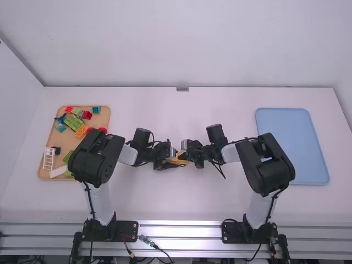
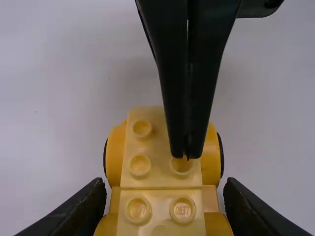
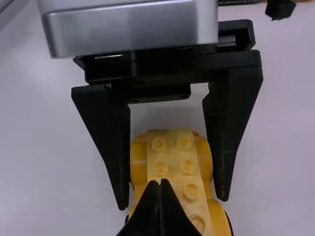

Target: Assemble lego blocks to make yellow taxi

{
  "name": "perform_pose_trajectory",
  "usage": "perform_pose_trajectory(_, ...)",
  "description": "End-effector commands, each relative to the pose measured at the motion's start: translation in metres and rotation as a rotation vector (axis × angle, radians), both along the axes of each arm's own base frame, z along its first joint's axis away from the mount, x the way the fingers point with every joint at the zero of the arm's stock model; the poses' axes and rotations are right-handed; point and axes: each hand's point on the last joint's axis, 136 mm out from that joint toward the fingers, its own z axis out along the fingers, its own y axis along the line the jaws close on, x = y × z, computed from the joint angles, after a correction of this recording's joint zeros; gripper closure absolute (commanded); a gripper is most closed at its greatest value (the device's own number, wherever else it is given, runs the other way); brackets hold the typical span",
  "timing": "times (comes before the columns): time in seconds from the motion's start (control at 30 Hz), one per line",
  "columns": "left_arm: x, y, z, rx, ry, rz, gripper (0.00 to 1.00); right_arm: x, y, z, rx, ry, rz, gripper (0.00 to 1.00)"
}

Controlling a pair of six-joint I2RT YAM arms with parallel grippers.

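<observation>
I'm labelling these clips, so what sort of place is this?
Probably a robot test bench: two robot arms on a white table, a tray of toy bricks, and a yellow brick car between them.

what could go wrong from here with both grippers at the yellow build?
Slip or twist: left gripper holds the yellow build between its jaws, but may not keep it still.
Tipping: right gripper, jaws shut, is at studs on one side; pressing could tilt it.
Clash: grippers sit close together.
</observation>
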Motion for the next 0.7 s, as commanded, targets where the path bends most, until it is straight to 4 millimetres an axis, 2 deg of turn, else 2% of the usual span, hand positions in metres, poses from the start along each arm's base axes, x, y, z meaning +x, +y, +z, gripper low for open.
perform_pose_trajectory(0.0,-0.008,0.007,-0.023,0.096,-0.010,-0.003,0.63,-0.004,-0.009,-0.026,-0.107,0.030,-0.051,1.00)
perform_pose_trajectory(0.3,-0.010,0.007,-0.024,0.103,-0.011,-0.015,0.66,0.002,-0.009,-0.048,-0.100,0.096,-0.070,1.00)
perform_pose_trajectory(0.4,-0.011,0.007,-0.024,0.104,-0.009,-0.015,0.66,0.001,-0.006,-0.049,-0.089,0.102,-0.054,1.00)
perform_pose_trajectory(0.67,-0.011,0.007,-0.024,0.103,-0.008,-0.016,0.68,0.005,-0.013,-0.052,-0.100,0.103,-0.081,1.00)
